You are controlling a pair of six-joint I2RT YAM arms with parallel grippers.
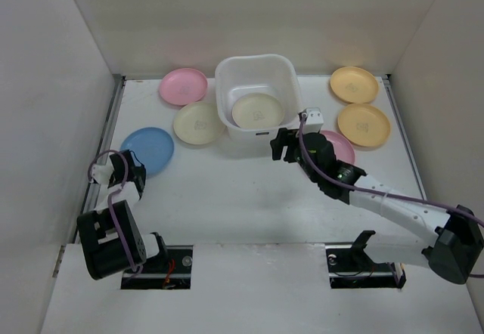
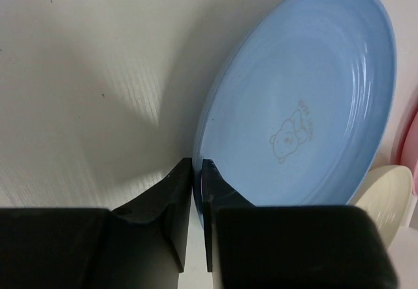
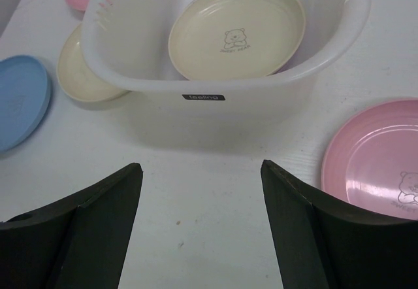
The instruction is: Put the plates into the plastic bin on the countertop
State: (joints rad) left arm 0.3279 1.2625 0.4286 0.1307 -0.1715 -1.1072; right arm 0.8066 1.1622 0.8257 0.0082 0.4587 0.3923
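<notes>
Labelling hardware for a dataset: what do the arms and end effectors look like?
The left arm and right arm have white links, black joint housings and a purple cable along each. The left end effector and right end effector are black, each with two wedge-shaped fingers.

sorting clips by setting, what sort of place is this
Likely a robot test cell, not a kitchen: bare white walls box in the table, two arms are bolted at its edge, and pastel plates lie beside a bin.

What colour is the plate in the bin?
Cream plate with a small bear print, inside the bin; right wrist view shows it best.
</notes>
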